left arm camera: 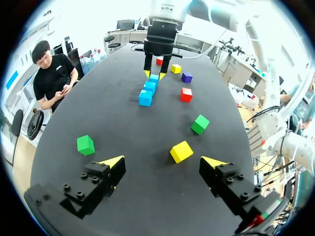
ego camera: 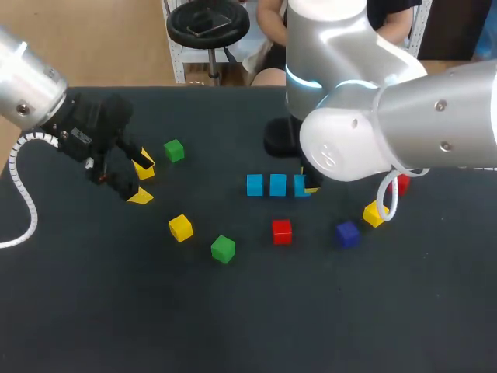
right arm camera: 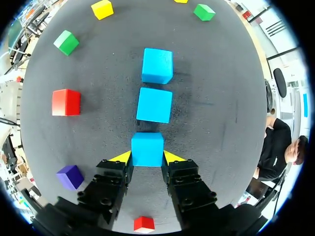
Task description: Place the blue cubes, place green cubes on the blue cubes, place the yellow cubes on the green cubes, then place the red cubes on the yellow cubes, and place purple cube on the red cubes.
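Though my right arm [ego camera: 404,116] half hides it overhead, the right pincer [right arm camera: 146,157] clamps the end blue cube [right arm camera: 147,149] on the black bench [ego camera: 233,311]; the left pincer [left arm camera: 162,161] gapes wide.

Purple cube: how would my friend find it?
Find the row of three blue cubes on the black table. Near the end where the right claw is, a red cube and a yellow cube sit. The purple cube lies between them, the only purple one.
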Robot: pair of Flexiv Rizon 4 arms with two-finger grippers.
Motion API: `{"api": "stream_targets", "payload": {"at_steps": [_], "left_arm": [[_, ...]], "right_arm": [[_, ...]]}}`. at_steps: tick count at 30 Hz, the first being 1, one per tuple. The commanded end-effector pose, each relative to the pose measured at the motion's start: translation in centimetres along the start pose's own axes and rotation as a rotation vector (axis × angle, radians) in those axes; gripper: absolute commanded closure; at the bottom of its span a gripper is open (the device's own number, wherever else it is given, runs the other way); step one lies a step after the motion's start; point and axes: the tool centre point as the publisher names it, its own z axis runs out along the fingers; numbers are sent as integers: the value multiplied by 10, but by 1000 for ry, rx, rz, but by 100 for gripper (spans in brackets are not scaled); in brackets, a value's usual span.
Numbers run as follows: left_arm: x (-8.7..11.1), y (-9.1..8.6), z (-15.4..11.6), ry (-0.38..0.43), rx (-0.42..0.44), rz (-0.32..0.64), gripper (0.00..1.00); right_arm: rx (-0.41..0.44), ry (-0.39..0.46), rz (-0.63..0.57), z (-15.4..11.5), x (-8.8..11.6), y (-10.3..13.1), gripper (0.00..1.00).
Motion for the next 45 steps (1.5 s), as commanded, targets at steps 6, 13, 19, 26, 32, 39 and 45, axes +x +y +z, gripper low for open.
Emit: {"api": "stream_targets", "payload": {"at_steps": [6,13,19,26,32,39,45], "left_arm": [[1,0,0,-2,-1,3,0],[1,0,0,-2,-1,3,0],[1,0,0,-2,-1,3,0],[1,0,0,-2,-1,3,0],[1,0,0,-2,-1,3,0],[1,0,0,-2,-1,3,0],[1,0,0,-2,-1,3,0]], "right_arm": [[1,-6,1,-1,-1,-3,100],[6,-9,6,-3,-2,-4,100],[4,-9,3,-3,-3,-3,100],[3,-11,5,-3,-3,-3,100],[2,-11,7,-3,-3,-3,100],[-2,-12,8,-2,-2,-3,100],[-6,-14,6,-1,-2,-2,100]]}}
